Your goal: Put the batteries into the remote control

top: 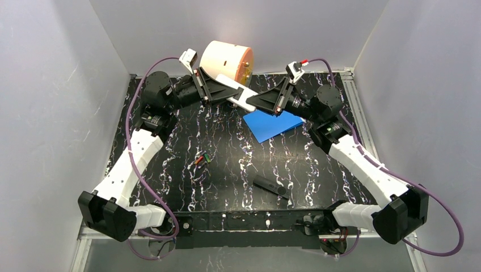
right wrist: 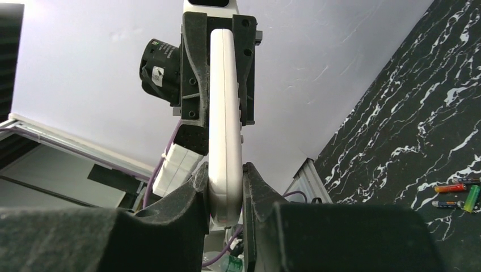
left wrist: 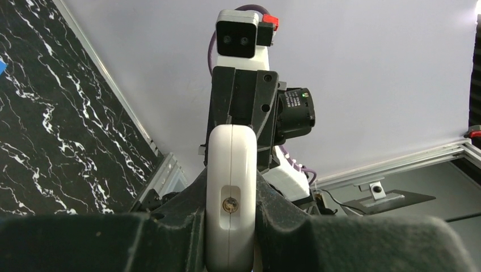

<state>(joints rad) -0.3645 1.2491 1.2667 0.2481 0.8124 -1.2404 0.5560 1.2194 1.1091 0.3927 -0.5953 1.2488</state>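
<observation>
Inside the left claw (left wrist: 230,232), one remote (left wrist: 230,164) end hides

Black counter (top: 227,164) veined with white, enclosed by pale grey walls (top: 45,85) and edged on the right by an aluminium rail (top: 354,96). At its far edge, a pale orange drum (top: 224,59) is laid on its side, the darker orange end face turned right. A blue sheet (top: 272,124) is laid flat nearer than the drum and to its right. A black bar-shaped object (top: 271,186) is laid obliquely close to the near edge, right of centre.
</observation>
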